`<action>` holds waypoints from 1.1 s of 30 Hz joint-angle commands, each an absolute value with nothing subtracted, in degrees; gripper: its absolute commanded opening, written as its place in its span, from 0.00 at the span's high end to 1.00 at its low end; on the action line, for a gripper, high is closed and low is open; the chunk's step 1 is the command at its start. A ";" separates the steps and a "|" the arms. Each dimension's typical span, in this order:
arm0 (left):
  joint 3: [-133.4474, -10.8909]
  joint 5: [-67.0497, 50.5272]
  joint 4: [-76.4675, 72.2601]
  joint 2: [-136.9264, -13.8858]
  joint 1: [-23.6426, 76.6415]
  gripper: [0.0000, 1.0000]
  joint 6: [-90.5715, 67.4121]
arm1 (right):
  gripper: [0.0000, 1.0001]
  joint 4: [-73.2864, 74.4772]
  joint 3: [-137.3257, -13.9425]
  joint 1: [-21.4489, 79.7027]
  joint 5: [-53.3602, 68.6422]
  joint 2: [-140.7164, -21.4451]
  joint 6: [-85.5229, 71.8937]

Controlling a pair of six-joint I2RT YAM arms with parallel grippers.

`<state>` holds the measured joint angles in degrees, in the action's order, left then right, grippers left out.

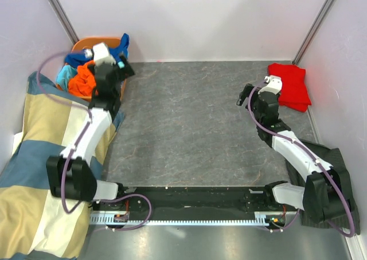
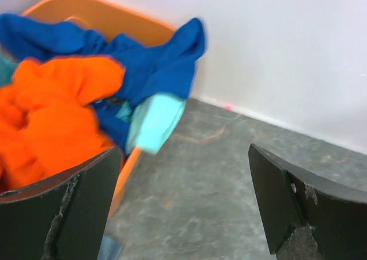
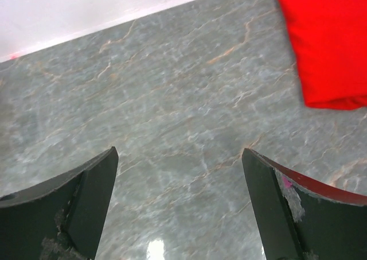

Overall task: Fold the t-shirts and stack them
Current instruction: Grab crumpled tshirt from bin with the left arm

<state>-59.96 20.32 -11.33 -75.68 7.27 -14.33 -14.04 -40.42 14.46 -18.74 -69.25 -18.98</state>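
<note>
Left jaws gape empty near orange t-shirt [image 2: 51, 116].

Hand [image 2: 183, 205] open, empty; orange t-shirt [image 2: 51, 116], blue t-shirt [image 2: 155, 65] heaped left.

Robot lab booth w/ white partition walls [image 1: 200, 19].

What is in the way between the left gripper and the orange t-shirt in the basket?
Nothing visible. The orange t-shirt sits uncovered on top of the heap in the basket, just to the side of the open left gripper. The blue t-shirt lies beside it, not over it.
</note>
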 commanded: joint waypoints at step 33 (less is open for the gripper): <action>-116.90 5.97 29.71 -121.46 -12.57 0.23 -13.89 | 0.02 16.26 -42.89 20.30 -10.72 -61.79 -26.89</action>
